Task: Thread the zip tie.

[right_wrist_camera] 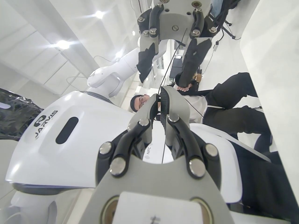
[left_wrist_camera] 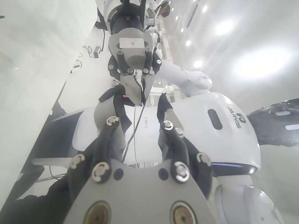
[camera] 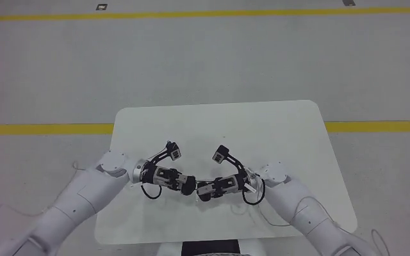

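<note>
The zip tie is a thin black strap held in the air above the front of the white table. My right gripper is shut on the zip tie, its jaws pinching the strap at their tips. Tip to tip with it is my left gripper, open, its black-covered fingers spread to either side of the strap. The zip tie runs between those fingers toward the left palm. In the top view, the left gripper and right gripper meet near the table's front edge.
The table top has bare room behind and to both sides of the arms. Grey floor with yellow lines surrounds the table. Loose cables hang by the right wrist.
</note>
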{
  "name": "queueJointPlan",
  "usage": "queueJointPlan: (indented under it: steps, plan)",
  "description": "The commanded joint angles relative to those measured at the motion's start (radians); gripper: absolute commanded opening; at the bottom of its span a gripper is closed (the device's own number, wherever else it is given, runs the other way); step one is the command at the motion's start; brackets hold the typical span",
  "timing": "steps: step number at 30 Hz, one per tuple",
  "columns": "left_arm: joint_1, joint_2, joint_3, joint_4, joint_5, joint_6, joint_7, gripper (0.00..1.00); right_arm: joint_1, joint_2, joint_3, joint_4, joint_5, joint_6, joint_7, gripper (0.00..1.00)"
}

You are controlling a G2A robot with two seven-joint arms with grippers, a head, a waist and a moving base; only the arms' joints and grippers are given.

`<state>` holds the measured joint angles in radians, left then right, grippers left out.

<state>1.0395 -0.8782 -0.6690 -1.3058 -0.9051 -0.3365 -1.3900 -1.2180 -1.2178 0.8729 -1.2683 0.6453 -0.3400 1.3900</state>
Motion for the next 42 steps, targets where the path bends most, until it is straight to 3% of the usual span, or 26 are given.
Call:
queueJointPlan:
  steps: [1,11,18,42]
  plan:
    - [-0.009,0.005,0.018,-0.001,-0.009,-0.004,0.0,0.25,0.002,0.002,-0.004,0.002,0.001,0.0,0.0,0.0]
    - [-0.045,0.024,0.074,-0.007,-0.037,-0.004,0.0,0.14,0.013,0.003,-0.019,0.014,0.0,0.0,0.0,0.0]
    - [-0.06,0.032,0.099,-0.013,-0.042,-0.004,0.0,0.12,0.017,0.0,-0.022,0.025,0.003,0.0,0.0,0.0]
    - [-0.087,0.038,0.135,-0.007,-0.05,-0.004,0.0,0.07,0.009,-0.019,-0.003,0.031,-0.022,0.0,0.0,0.0]
